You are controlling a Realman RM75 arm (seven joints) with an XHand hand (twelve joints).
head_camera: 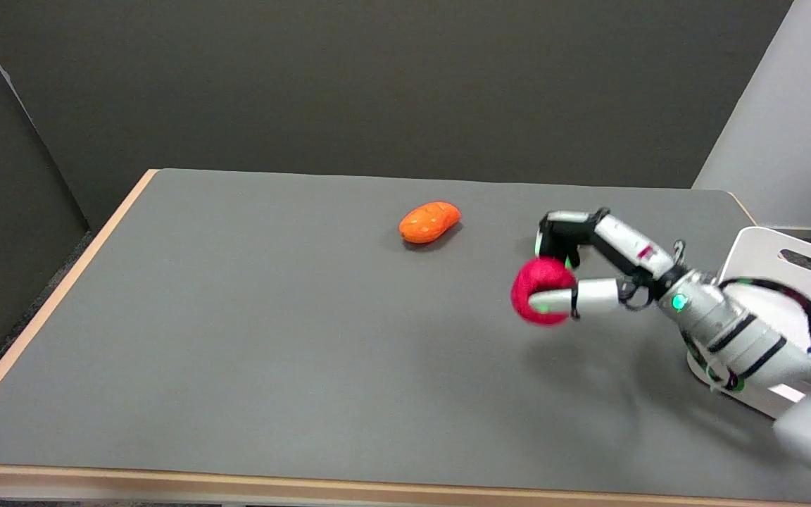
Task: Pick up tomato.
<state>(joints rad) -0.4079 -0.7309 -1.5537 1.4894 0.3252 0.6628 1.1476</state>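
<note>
The right hand is clamped on the red tomato at its fingertips, the tomato raised well above the bench, to the right of and nearer than the orange vegetable

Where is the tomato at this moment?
Head view, right side: the tomato is held in the right hand, with the orange object up-left on the table.
</note>
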